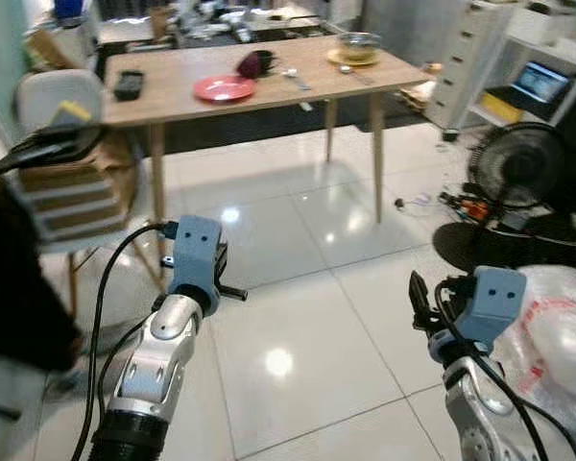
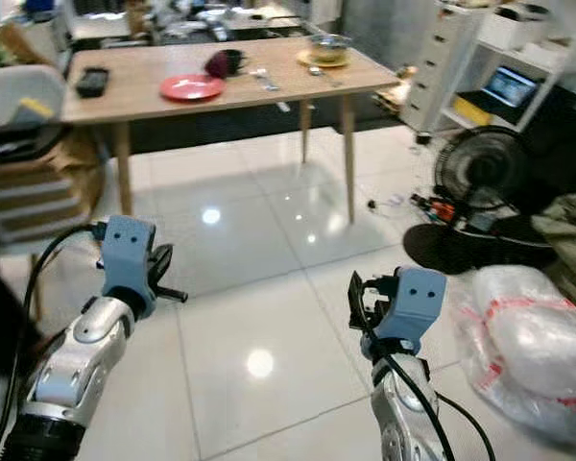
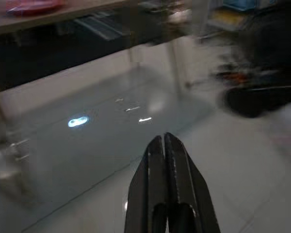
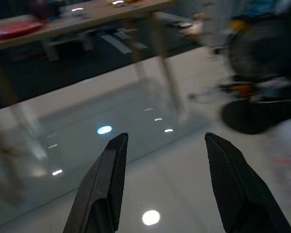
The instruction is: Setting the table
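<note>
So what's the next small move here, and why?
Probably walk forward toward the wooden table. The red plate, dark bowl and metal bowl sit on it across open tiled floor, well beyond both arms. The left gripper is shut and the right gripper open, neither holding anything.

You see a matt, pale wood table (image 1: 173,96) standing on glossy white floor tiles (image 1: 298,317) that mirror the lights. On the table, the red plate (image 1: 224,89) looks smooth; the bowl (image 1: 357,45) looks like shiny metal.
</note>
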